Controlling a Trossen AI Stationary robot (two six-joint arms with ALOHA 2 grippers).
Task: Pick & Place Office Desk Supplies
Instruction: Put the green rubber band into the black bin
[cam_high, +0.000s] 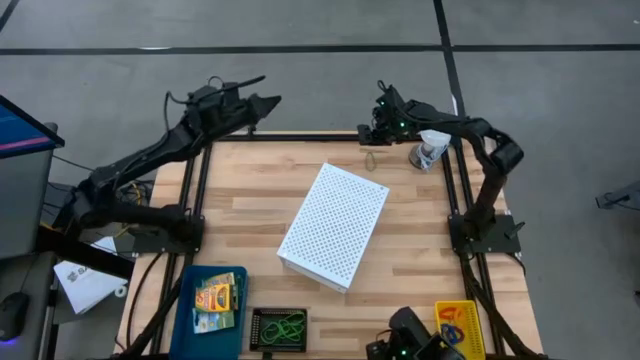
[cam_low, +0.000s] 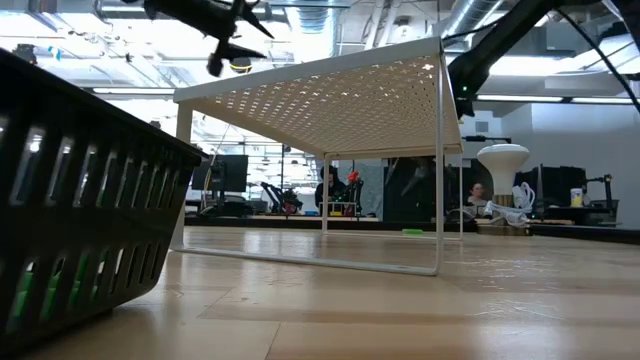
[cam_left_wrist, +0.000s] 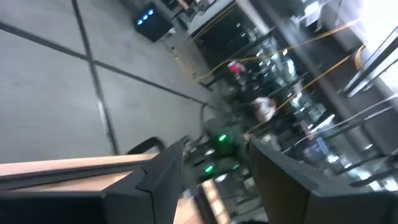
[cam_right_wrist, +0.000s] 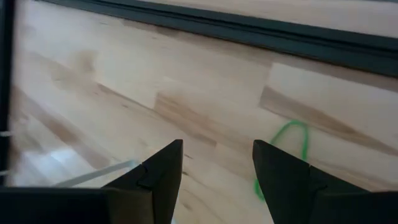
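Note:
An olive-green rubber-band loop (cam_high: 371, 160) lies flat on the wood near the table's far edge. My right gripper (cam_high: 373, 134) hovers open just beyond it; in its wrist view the loop (cam_right_wrist: 291, 148) shows ahead of one finger, untouched by the open right gripper (cam_right_wrist: 217, 163). My left gripper (cam_high: 268, 100) is open and raised past the far left corner, facing the room (cam_left_wrist: 214, 168). Crayon boxes (cam_high: 217, 296) lie in a blue tray (cam_high: 190, 318). More green bands (cam_high: 287, 326) sit in a black basket (cam_high: 256, 330). A yellow basket of small items lies at the near right.
The big white perforated box (cam_high: 333, 225) sits slanted in the table's middle and fills much of the low view (cam_low: 330, 90). A clear cup with a white lid (cam_high: 430, 150) stands at the far right, close to the right arm. Bare wood surrounds the loop.

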